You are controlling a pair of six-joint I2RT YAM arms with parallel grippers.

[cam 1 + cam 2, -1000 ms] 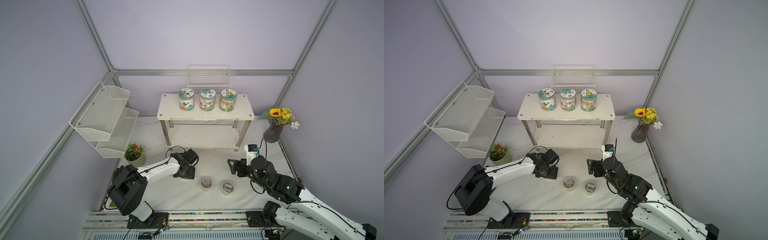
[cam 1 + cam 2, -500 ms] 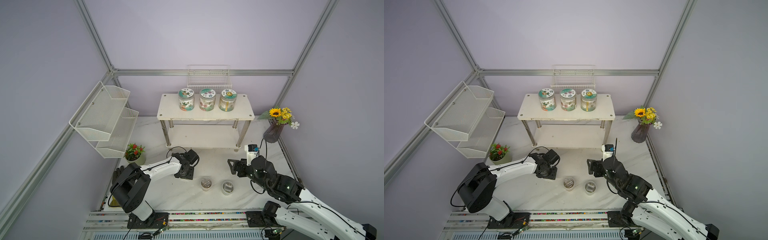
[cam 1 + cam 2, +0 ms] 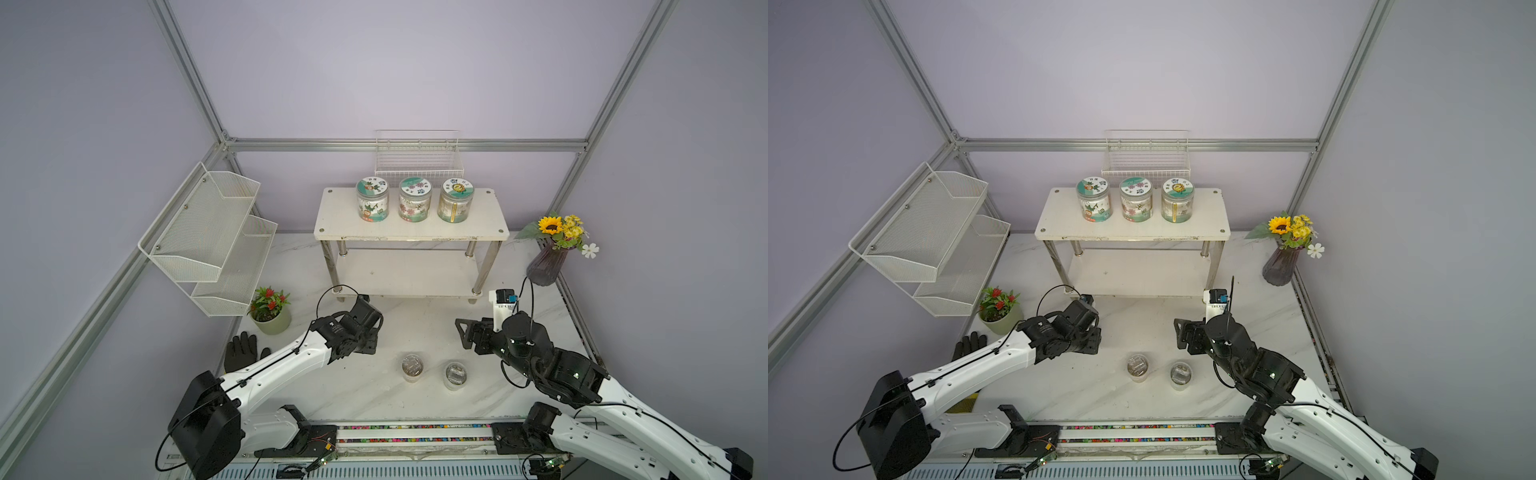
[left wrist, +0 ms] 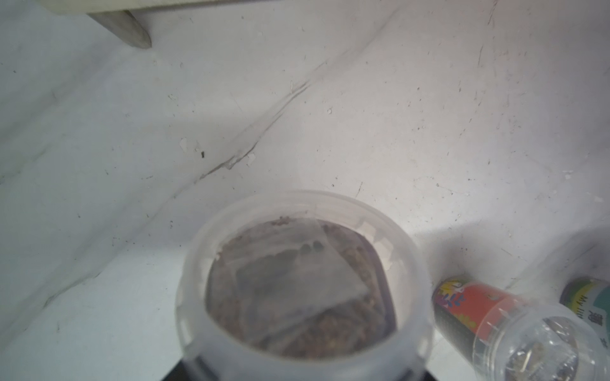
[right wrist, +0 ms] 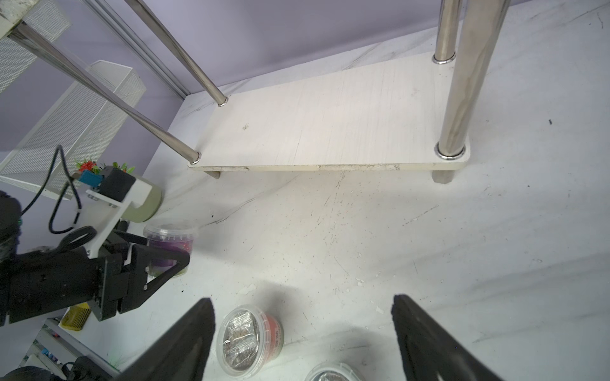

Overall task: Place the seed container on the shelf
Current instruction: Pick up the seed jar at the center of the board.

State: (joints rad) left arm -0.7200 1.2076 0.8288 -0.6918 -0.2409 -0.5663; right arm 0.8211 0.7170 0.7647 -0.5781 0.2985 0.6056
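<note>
The purple-labelled seed container [image 5: 170, 232] is grasped by the left pincer [image 5: 165, 250] near the two-tier shelf [image 5: 330, 125]; the right pincer [image 5: 302, 301] is released, spread wide above the table [image 5: 379, 231].

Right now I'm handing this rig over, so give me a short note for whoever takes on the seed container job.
Left gripper: shut on a purple-labelled container, low by the table, in front of the shelf.
Right gripper: open, empty, near two spare containers on the table.
Done: grasp made. Three jars stand on the shelf's top.
Left: lift the held container and set it on the shelf. The lower board looks bare.
</note>
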